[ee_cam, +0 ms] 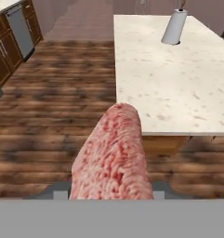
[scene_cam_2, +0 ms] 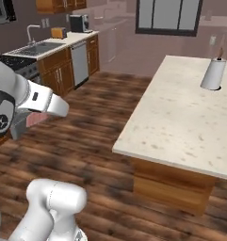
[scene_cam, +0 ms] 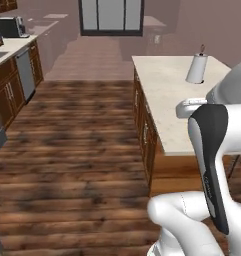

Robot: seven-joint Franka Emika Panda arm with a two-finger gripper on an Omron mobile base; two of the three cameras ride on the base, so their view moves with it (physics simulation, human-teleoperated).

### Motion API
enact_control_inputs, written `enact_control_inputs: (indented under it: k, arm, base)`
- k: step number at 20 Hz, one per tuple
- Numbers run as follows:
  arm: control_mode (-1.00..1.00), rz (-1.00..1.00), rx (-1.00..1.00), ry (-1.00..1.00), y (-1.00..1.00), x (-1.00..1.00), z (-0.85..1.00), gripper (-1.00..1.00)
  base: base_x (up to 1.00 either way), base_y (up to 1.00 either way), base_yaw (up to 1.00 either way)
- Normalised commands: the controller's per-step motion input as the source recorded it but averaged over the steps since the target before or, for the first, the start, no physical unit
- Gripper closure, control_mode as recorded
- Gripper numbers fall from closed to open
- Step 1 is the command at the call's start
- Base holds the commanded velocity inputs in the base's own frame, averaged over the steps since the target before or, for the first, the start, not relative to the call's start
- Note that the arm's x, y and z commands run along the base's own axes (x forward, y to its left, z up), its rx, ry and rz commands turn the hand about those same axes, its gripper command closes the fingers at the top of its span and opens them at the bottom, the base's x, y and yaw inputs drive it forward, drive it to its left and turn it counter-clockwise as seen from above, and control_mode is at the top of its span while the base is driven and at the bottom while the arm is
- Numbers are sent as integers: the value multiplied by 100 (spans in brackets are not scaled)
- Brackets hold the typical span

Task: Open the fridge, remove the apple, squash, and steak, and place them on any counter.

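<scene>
Steak (ee_cam: 112, 155): a pinkish-red marbled slab is seen in the hand view, clamped between the finger tips and held above the wood floor, near the counter's front corner.
Gripper (ee_cam: 111, 188): set wide on the steak; the finger tips are seen on either side of the meat.
Left side: brown cabinets (scene_cam: 12, 85) with a grey dishwasher panel (scene_cam: 25, 73) are set along the wall; a sink (scene_cam_2: 37, 48), a toaster (scene_cam_2: 58, 32) and a coffee machine (scene_cam_2: 78, 23) are shown on that worktop in the right base view.
Middle: open plank floor (scene_cam: 72, 150) is spread between the cabinets and the island.
Counter (ee_cam: 178, 79): the pale speckled island top lies to the right of the steak, on a wooden base.
Right side: a paper towel roll (ee_cam: 174, 27) is stood upright at the counter's far end, well apart from the steak.
In the way: nothing is seen lying on the near part of the counter.
</scene>
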Motion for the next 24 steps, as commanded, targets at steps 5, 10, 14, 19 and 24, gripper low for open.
enact_control_inputs:
  k: [5,10,14,19,24]
  arm:
    - [100,0,0,0,0,0,0,100]
    - [100,0,0,0,0,0,0,100]
    - [100,0,0,0,0,0,0,100]
    - [100,0,0,0,0,0,0,100]
    - [100,0,0,0,0,0,0,100]
  base:
    - [57,-100,-4]
    - [25,-84,-5]
    - [30,-64,-7]
    - [57,-26,-4]
    - [54,-14,-2]
